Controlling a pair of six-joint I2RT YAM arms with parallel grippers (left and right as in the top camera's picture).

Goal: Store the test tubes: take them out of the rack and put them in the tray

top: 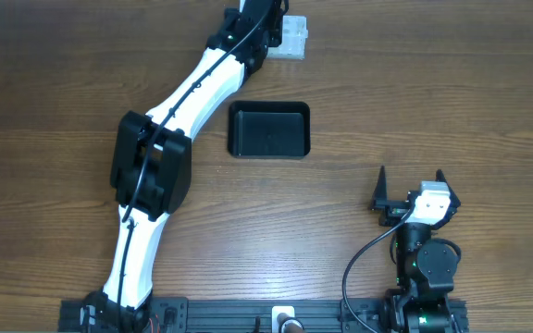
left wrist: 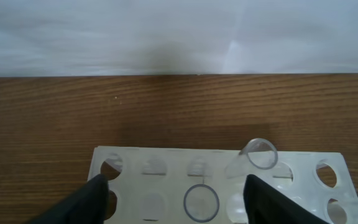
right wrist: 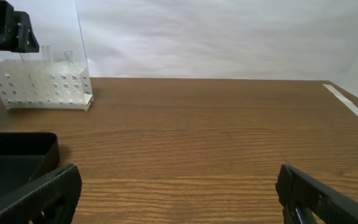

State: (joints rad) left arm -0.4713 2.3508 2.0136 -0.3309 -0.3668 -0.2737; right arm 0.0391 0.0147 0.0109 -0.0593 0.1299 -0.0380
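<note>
Left wrist view: your left gripper (left wrist: 174, 190) hangs open and empty over the rack (left wrist: 173, 157), straddling a test tube (left wrist: 201, 202) standing in it. The next move is probably to lower and close; the tray (top: 268, 150) lies near the rack.

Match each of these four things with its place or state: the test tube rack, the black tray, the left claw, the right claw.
Things:
1. test tube rack
2. black tray
3. left claw
4. right claw

Places or states:
a. empty
b. open over the bare table
c. open just above the rack
d. holds test tubes, at the far edge

Pairs: 1-d, 2-a, 3-c, 4-b
</note>
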